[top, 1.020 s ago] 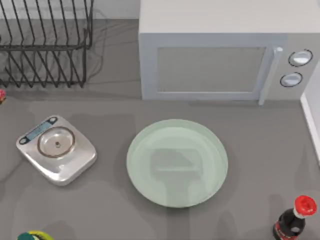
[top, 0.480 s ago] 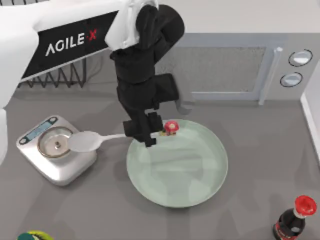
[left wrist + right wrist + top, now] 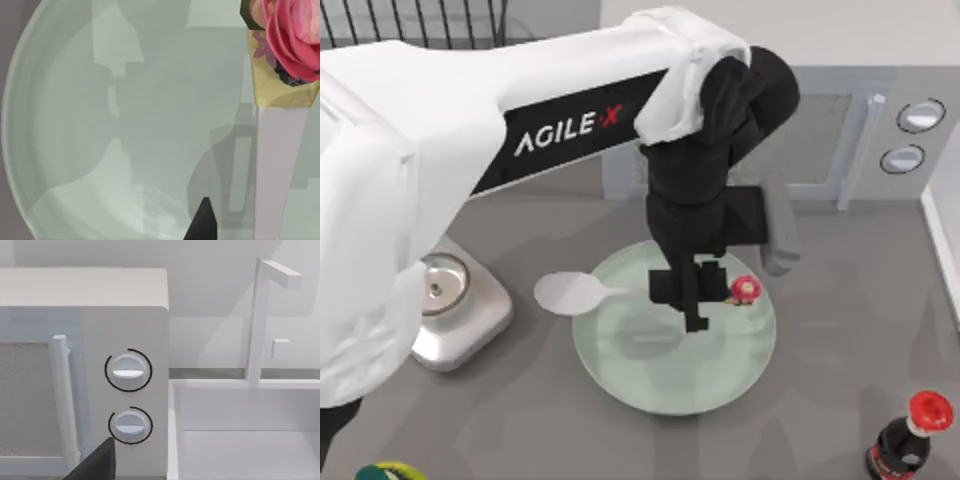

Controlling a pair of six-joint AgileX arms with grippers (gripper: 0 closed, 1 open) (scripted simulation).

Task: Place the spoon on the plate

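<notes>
Surface: grey table [image 3: 520,420] | left gripper [image 3: 692,300] clamps spoon [image 3: 575,292] over plate [image 3: 720,370] | microwave [image 3: 820,120] behind

1. I am working in a kitchen, a rendered one.
2. A white microwave [image 3: 820,110] with two round dials [image 3: 128,371] stands along the upper edge of the top view.
3. A black wire dish rack [image 3: 420,20] sits at the upper left.
4. A silver kitchen scale [image 3: 455,305] rests on the grey table [image 3: 860,330] at the left.
5. A pale green plate [image 3: 720,370] lies at the centre, and a red-capped bottle [image 3: 910,435] stands at the lower right.
6. My right wrist view shows a white sink [image 3: 245,430] with its faucet [image 3: 260,315] just beside the microwave.
</notes>
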